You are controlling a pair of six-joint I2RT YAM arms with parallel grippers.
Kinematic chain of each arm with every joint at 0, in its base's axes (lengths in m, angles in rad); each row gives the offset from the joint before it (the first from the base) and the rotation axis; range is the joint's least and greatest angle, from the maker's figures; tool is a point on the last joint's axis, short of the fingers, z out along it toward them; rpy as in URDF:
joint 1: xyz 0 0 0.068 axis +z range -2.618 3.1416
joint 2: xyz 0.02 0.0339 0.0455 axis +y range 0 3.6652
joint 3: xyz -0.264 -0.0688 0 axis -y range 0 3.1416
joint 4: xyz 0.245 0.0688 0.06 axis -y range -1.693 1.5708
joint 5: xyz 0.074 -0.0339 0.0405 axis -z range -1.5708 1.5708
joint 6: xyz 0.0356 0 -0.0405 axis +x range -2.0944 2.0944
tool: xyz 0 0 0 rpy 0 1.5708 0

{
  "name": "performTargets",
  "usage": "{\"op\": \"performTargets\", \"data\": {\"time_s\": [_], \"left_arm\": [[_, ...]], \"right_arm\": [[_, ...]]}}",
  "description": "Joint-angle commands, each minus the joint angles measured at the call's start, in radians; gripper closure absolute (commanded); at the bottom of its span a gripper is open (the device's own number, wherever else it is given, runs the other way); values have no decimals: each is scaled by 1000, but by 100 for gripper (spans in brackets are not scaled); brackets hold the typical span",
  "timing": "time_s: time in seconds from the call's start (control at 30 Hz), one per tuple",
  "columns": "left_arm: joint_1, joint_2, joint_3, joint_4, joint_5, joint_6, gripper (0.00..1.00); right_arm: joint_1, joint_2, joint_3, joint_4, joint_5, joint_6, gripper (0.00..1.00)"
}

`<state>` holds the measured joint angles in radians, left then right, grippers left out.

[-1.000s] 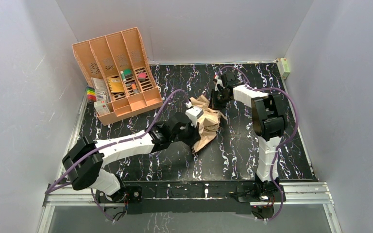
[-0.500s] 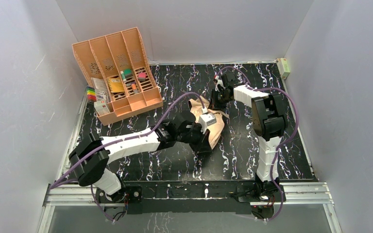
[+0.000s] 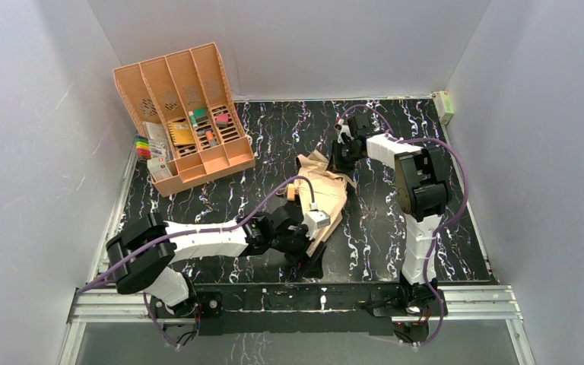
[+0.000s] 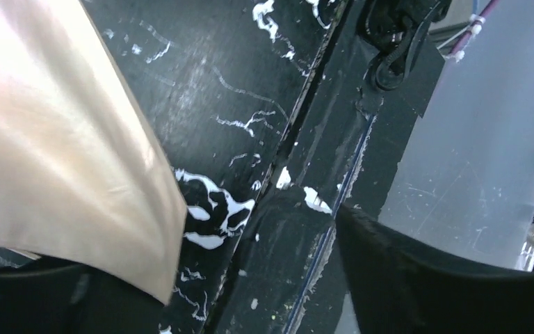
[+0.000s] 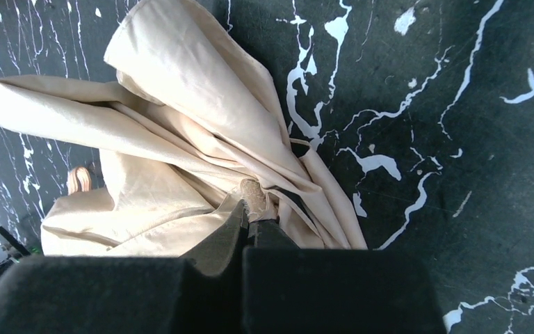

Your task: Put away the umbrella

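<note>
**Umbrella mid-counter, pinched at the far end**

Mid-counter (image 3: 372,228), a little right of centre: the umbrella (image 3: 327,199). Lies half collapsed, with pale fabric loose and creased. Long axis close to 12–6 o'clock, the near end leaning slightly toward 7. Broad and bunched at the 12 o'clock end, narrowing to a flat point at the 6 o'clock end. Small tan loop (image 3: 293,192) just off the 9 o'clock side, about mid-length. Cannot tell which end carries the handle, as the frame is hidden under the fabric.

At the 12 o'clock end: the right gripper (image 5: 252,221). Jaws closed tight on a gathered fold of fabric, with folds fanning away from the pinch across the counter.

At the 6 o'clock end: the left gripper (image 3: 314,260), low over the counter near its front edge. Jaws spread wide, with only bare counter between them. Fabric edge draped across one finger in the left wrist view, the other finger well clear. No grip there.

Toward 10 o'clock, well apart from the umbrella: the organizer (image 3: 186,114), leaning back with small items in its slots.
</note>
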<state>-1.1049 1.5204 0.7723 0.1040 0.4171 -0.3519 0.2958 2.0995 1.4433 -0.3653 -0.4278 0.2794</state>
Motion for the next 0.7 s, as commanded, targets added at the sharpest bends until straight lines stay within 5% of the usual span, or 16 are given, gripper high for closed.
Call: {"op": "performTargets", "data": {"time_s": [0.0,0.27,0.53,0.67], "left_arm": [[-8,-136,-52,-10,-62,-65,8],[-5,-321,-110,-128,-217,-130,2],[-3,-352,-133,-136,-229,-152,2],[5,-416,-162,-147,-364,-192,2]], "right_arm": [[-5,-51,-13,-78,62,-71,100],[-6,-140,138,-221,-12,-133,100],[-5,-248,151,-322,-119,-148,99],[-3,-348,119,-385,-174,-132,99]]}}
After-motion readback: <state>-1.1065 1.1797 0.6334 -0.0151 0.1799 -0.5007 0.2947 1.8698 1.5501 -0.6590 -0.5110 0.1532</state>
